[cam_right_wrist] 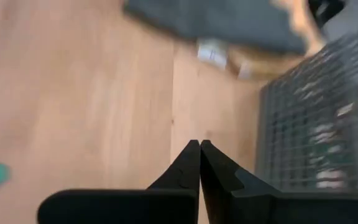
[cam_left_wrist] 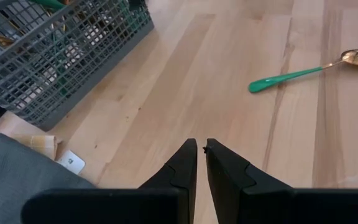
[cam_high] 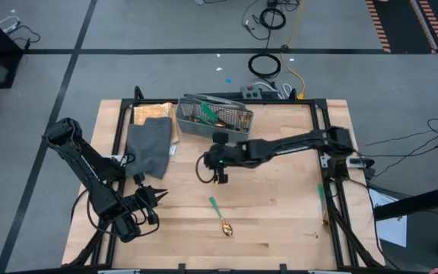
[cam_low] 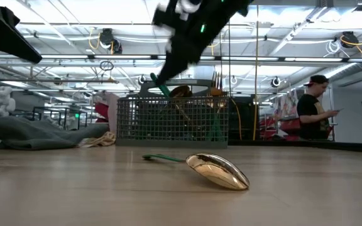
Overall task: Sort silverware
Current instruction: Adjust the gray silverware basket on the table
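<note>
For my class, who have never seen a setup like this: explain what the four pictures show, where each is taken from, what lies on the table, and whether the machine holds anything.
This is a robot with two dark arms at a wooden table. One picture looks straight down, one looks level across the tabletop, and two come from cameras on the arms' wrists.

The left end effector waits near the table's left front, its fingers almost together with nothing between them. The right end effector hangs over the middle, just in front of the grey mesh basket; its fingers are shut and empty.

On the table lie a spoon with a gold bowl and green handle, the basket holding more green-handled utensils, and a grey folded cloth. Another green-handled utensil lies near the right edge.
</note>
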`<state>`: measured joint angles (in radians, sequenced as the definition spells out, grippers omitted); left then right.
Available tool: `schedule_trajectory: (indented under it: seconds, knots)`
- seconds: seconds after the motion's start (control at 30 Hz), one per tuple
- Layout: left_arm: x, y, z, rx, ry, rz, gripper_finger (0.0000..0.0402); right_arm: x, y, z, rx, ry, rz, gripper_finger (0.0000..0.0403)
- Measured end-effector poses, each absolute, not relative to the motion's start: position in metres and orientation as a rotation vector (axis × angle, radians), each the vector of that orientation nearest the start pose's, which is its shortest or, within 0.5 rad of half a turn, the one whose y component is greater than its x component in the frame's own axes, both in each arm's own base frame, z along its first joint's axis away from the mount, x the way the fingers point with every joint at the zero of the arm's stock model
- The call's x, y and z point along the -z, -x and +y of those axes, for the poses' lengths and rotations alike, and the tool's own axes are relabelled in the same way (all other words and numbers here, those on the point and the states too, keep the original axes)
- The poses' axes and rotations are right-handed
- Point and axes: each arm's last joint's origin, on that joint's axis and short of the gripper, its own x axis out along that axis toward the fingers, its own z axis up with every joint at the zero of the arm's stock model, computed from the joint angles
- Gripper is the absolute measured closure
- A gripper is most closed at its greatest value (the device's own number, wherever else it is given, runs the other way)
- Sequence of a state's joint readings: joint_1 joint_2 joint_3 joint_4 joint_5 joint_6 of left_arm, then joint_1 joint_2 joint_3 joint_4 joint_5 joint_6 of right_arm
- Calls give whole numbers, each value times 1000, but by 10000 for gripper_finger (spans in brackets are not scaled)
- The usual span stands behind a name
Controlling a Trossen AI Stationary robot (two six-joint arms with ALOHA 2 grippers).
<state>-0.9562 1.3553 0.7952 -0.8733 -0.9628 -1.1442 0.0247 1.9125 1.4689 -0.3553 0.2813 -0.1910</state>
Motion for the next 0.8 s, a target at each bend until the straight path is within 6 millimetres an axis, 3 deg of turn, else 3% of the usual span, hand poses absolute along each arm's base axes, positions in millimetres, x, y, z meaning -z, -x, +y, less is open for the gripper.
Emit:
schedule_trajectory:
  seconds: [0.1, 0.3, 0.53, 0.8]
  knots:
    - [-198, -143, -162, -420, -84, 651, 358, -206, -429, -12, 190, 293, 887, 403]
    - [-198, -143, -162, -416, -80, 663, 358, -180, -429, -42, 257, 254, 995, 403]
    - [-198, -143, -162, -416, -85, 665, 358, -176, -422, -68, 330, 214, 1055, 403]
    - [-198, -143, -162, -415, -89, 666, 358, -174, -416, -79, 403, 237, 1109, 403]
